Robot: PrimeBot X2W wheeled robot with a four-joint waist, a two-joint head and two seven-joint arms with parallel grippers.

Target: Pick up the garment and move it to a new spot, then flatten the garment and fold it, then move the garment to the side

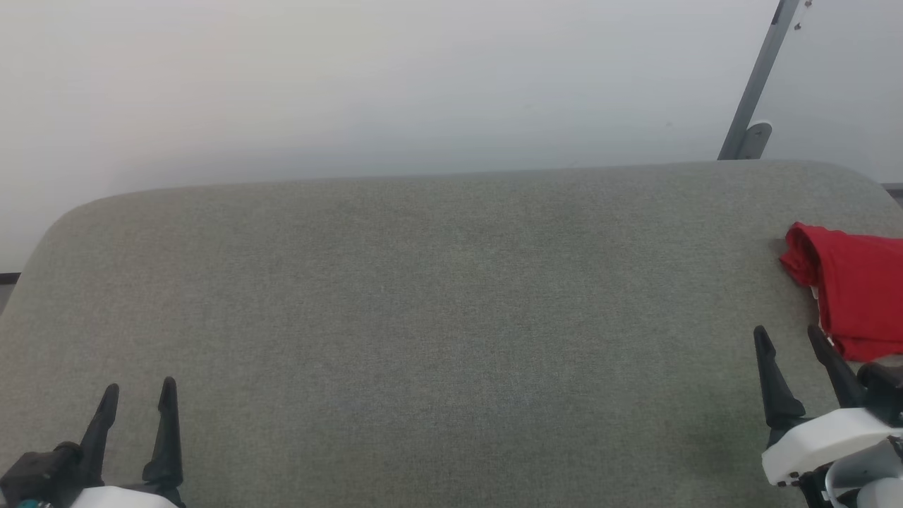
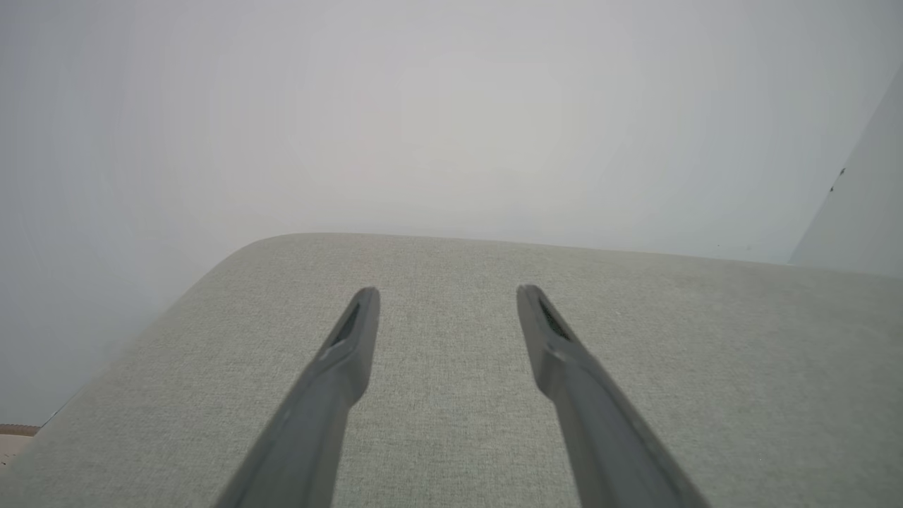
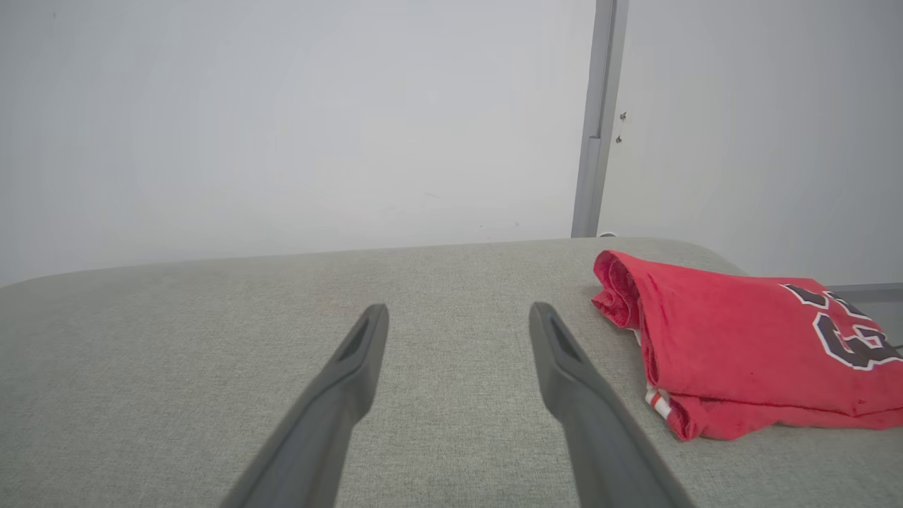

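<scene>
The garment (image 1: 853, 296) lies folded in a red bundle at the 3 o'clock edge of the grey pad (image 1: 423, 296), partly cut off by the head view's border. In the right wrist view it sits at 3 o'clock of the fingers, near them but apart. Black, white-outlined lettering shows on top and a bit of striped trim at its near corner. The right gripper (image 1: 787, 331) is at 4 o'clock in the head view, fingers spread with nothing between them. The left gripper (image 1: 140, 384) is at 7 o'clock, fingers likewise spread and empty, well apart from the garment. A grey post (image 1: 758, 77) slants at 1 o'clock before the pale wall (image 1: 353, 85).
</scene>
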